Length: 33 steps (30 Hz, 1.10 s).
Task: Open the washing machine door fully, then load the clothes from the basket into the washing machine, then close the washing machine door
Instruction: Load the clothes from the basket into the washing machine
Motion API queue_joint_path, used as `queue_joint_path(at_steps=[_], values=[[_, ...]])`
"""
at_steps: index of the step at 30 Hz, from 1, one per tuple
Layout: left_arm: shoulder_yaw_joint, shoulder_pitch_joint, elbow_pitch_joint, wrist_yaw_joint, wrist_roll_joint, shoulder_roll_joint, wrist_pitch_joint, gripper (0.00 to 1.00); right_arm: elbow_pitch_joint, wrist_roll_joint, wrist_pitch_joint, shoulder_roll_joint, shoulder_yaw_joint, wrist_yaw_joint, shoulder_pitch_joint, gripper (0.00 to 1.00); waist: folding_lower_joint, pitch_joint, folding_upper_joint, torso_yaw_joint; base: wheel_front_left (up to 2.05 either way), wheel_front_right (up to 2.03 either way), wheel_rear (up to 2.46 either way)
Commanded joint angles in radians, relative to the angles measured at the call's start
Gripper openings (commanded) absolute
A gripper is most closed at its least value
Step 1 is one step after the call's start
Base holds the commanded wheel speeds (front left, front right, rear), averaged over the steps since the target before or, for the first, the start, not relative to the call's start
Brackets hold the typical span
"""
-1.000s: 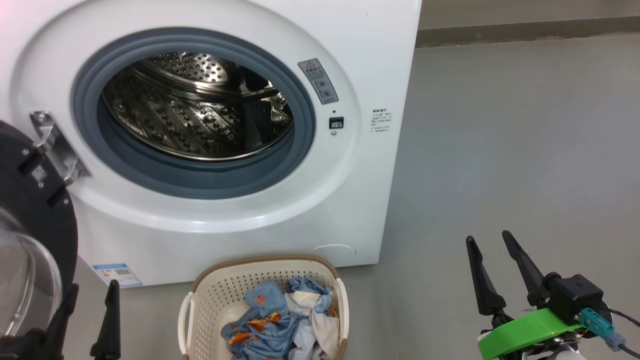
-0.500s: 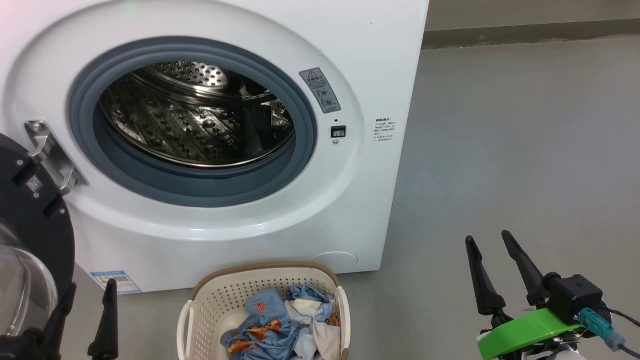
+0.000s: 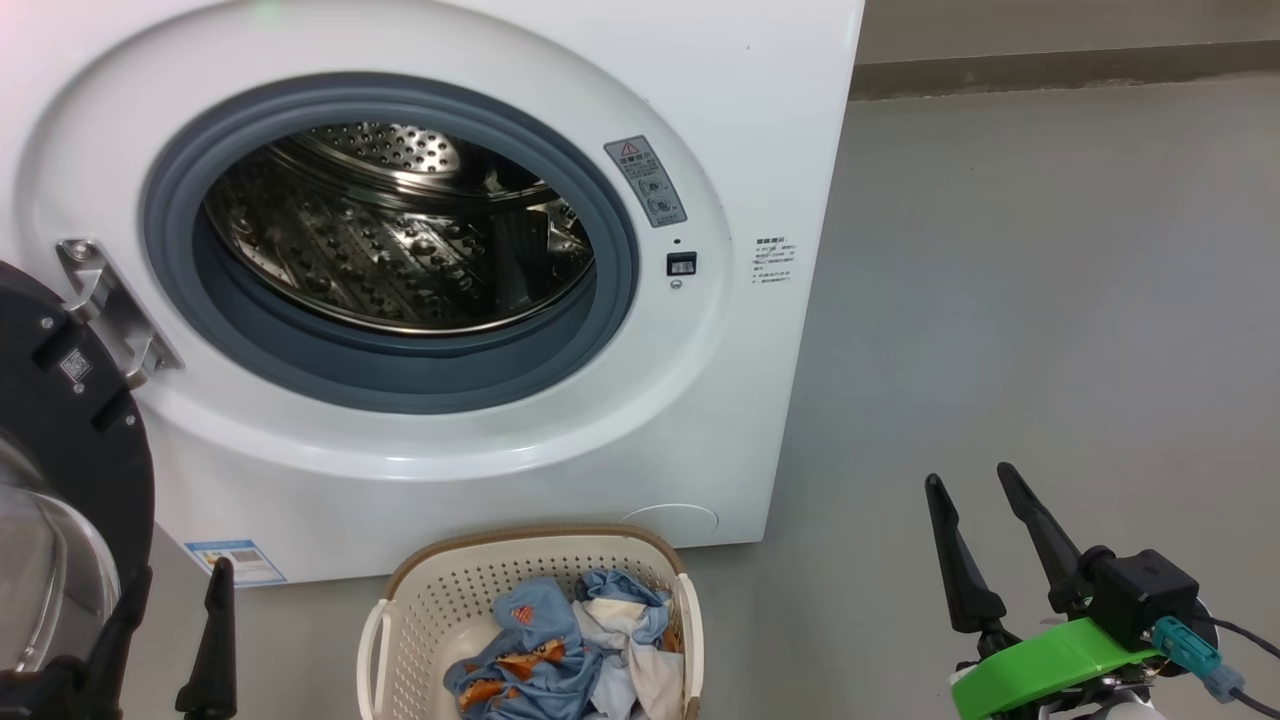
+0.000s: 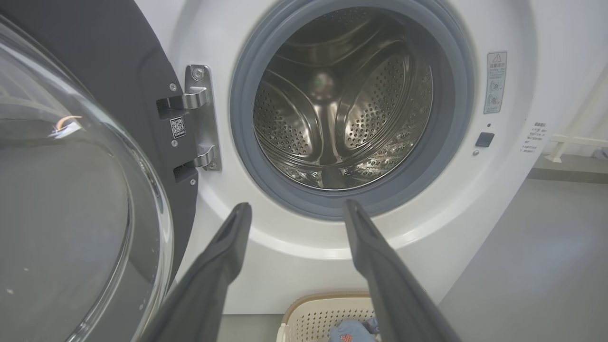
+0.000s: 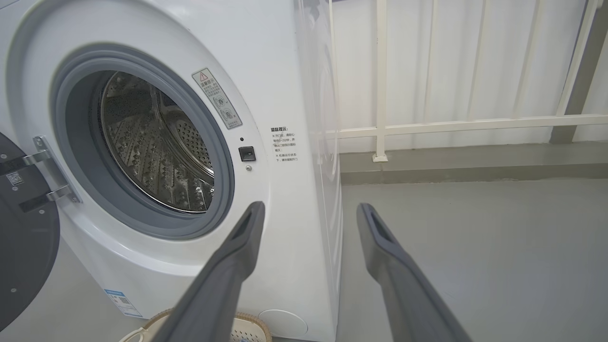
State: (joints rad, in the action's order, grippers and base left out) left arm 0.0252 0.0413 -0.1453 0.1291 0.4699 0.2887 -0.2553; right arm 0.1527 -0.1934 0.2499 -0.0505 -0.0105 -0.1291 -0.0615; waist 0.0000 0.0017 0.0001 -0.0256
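The white washing machine (image 3: 760,120) fills the upper left of the head view, its steel drum (image 3: 400,225) bare inside the grey gasket. The washing machine door (image 3: 70,420) is swung out wide on its metal hinge (image 3: 105,305) at the left edge, glass bowl (image 4: 61,213) bulging toward me. The cream basket (image 3: 440,590) stands on the floor before the machine, holding the clothes (image 3: 570,650), blue with orange prints plus pale pieces. My left gripper (image 3: 180,590) is open at lower left, beside the door and left of the basket. My right gripper (image 3: 972,478) is open at lower right, over bare floor.
Grey floor (image 3: 1050,300) stretches to the right of the machine. A white railing (image 5: 456,126) and a low kerb (image 3: 1060,65) run along the far side. A small blue label (image 3: 235,560) sits low on the machine's front.
The whole head picture has shifted slightly down and to the right, so the camera moved. Both grippers stay open and the door, basket and clothes stand as before.
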Motion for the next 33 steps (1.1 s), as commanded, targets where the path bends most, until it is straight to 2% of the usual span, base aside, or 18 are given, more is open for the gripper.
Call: queue_joint_path(at_steps=[1, 19, 33], values=[[-0.04, -0.035, 0.021, 0.002, 0.0, 0.024, -0.006, 1.0, -0.02, -0.008, 0.012, 0.0, -0.027, -0.002, -0.019, 1.0, 0.0, 0.0, -0.0001, 0.0, 0.0, 0.0, 0.0], [-0.02, -0.041, -0.007, 0.002, 0.02, 0.045, -0.006, 1.0, -0.019, -0.014, 0.012, 0.0, -0.032, -0.002, -0.015, 1.0, 0.0, 0.04, -0.0001, -0.016, 0.0, 0.0, 0.0], [0.039, -0.08, 0.025, 0.002, 0.126, 0.145, -0.006, 1.0, -0.085, -0.023, 0.012, 0.0, -0.031, -0.002, -0.021, 1.0, 0.0, 0.195, -0.0001, -0.04, 0.0, 0.0, 0.0]])
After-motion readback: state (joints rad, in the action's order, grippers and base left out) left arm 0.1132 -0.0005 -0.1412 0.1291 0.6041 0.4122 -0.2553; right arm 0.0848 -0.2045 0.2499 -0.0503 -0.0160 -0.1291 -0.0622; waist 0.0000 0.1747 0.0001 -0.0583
